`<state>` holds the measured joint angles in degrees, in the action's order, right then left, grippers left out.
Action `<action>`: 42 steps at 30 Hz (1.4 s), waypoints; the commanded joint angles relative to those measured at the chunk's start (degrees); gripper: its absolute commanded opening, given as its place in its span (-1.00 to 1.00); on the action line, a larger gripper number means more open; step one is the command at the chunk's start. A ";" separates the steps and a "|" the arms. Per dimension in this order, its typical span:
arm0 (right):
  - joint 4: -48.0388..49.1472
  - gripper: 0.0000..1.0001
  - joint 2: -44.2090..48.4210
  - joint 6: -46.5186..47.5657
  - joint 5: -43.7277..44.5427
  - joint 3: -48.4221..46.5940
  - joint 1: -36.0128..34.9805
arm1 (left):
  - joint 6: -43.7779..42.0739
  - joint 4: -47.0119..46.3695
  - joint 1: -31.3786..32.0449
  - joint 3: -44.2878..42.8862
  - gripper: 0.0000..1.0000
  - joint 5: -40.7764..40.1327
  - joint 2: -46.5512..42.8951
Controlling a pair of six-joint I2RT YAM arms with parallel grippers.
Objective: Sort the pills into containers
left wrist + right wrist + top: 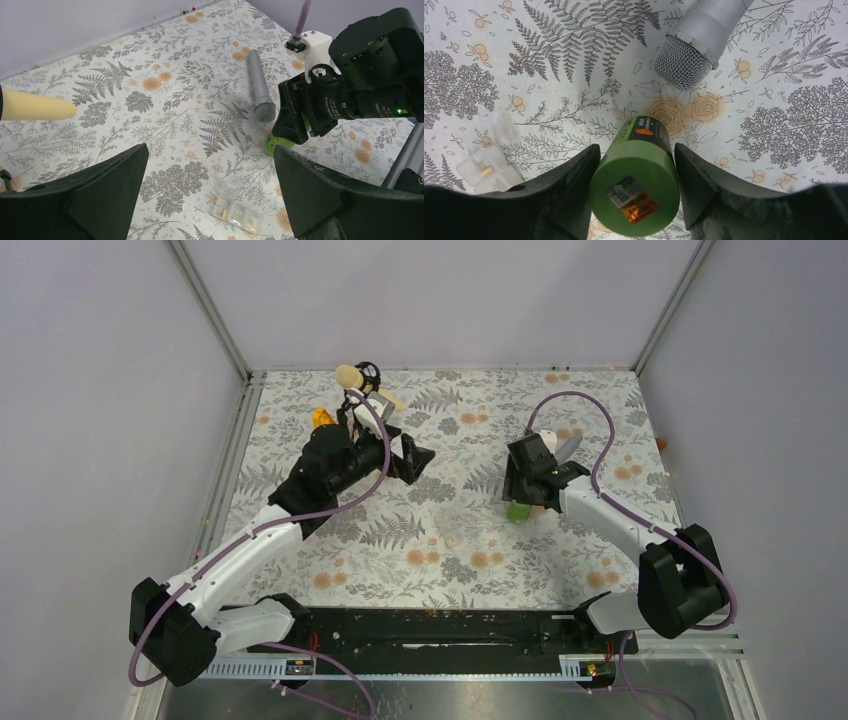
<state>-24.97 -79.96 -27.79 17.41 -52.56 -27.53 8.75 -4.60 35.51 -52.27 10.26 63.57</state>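
A green screw-cap bottle (634, 192) stands on the patterned mat (470, 560), and it also shows in the top view (518, 511). My right gripper (637, 147) (527, 490) is opening around its cap, with one finger at each side. The container is a low clear plastic box (237, 215) with small compartments holding tan pills. It lies left of the bottle (484, 170) and is faint in the top view (452, 532). My left gripper (211, 150) (415, 462) is open and empty, raised above the mat, with the container below and ahead of its jaws.
A grey microphone (568, 447) (257, 85) (699, 40) lies just beyond the bottle. A cream foam piece (348, 375) (35, 105), an orange item (322, 418) and a black wire object (368, 370) sit at the back left. Walls enclose the mat on three sides.
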 commanded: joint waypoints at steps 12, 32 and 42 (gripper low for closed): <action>-6.72 0.81 4.00 6.12 -6.60 -10.35 1.01 | 3.64 4.15 -1.03 -4.97 0.97 2.91 1.26; 4.22 0.73 -2.02 0.21 -9.62 -4.51 -18.89 | 14.28 13.03 -1.35 -1.96 0.97 -8.30 -2.38; 18.61 0.65 -7.09 3.80 -4.06 2.57 -24.36 | 15.45 13.82 -3.01 -2.36 0.97 -7.98 -2.43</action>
<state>-14.31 -85.60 -25.67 9.41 -50.26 -50.13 23.24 10.94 33.23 -54.48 3.20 62.33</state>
